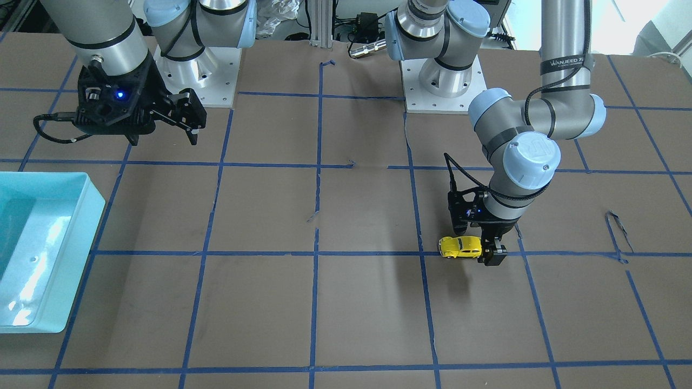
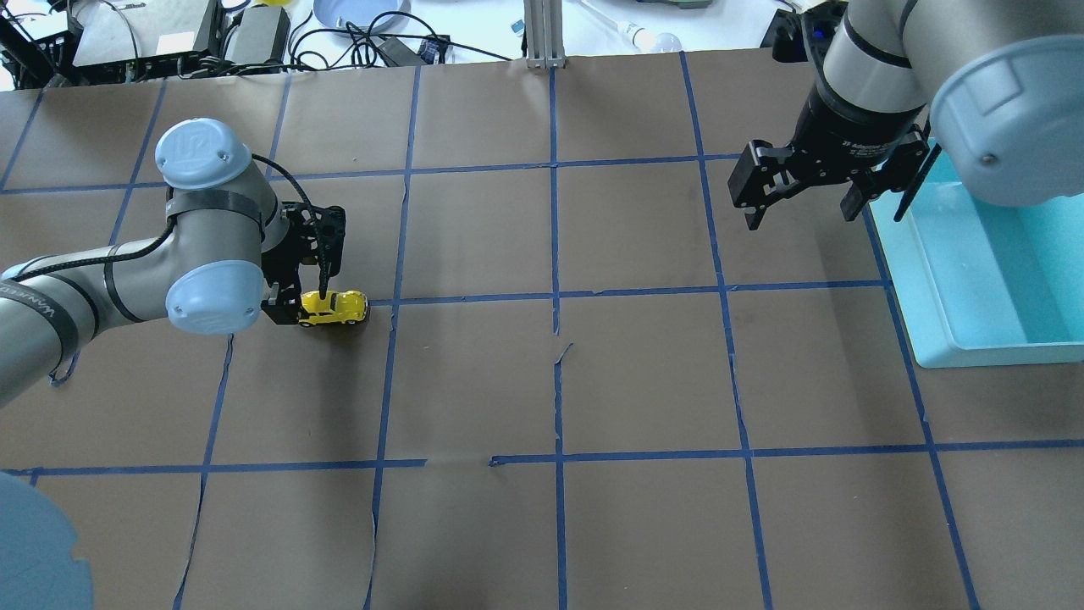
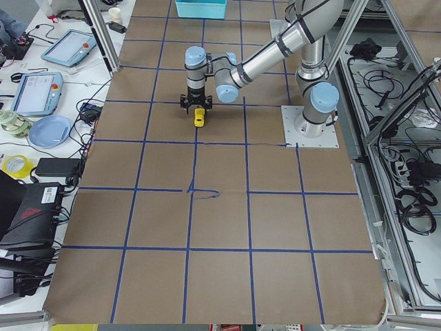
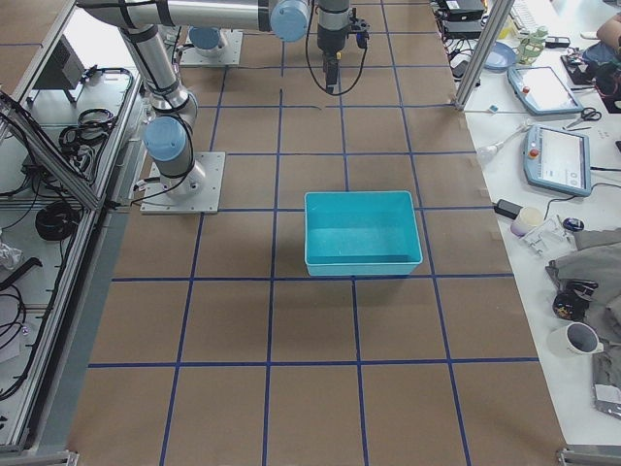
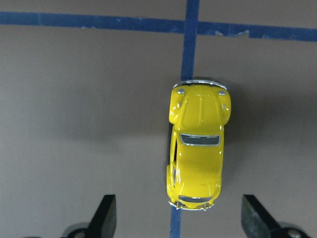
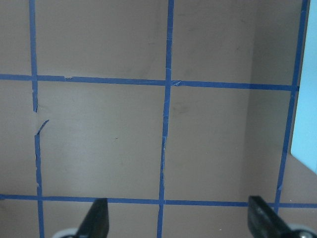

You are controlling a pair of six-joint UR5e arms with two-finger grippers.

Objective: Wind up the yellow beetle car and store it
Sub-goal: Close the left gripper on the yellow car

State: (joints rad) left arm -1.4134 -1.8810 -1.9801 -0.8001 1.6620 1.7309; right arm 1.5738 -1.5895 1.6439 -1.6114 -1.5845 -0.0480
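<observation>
Car (image 5: 195,148) sits upright on the table (image 2: 644,381) astride a blue tape line, well apart from the bin (image 2: 1008,356) and outside it. Left gripper (image 5: 177,208) is low at the car's end farthest from the bin, its 2 fingers spread wide, that end between the tips, neither touching. Right gripper (image 2: 800,212) hangs just beside the bin, fingers apart, holding nothing

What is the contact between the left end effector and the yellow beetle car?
Apart. The left wrist view shows the yellow beetle car between the open left end effector's fingers, bare paper on both sides.
</observation>
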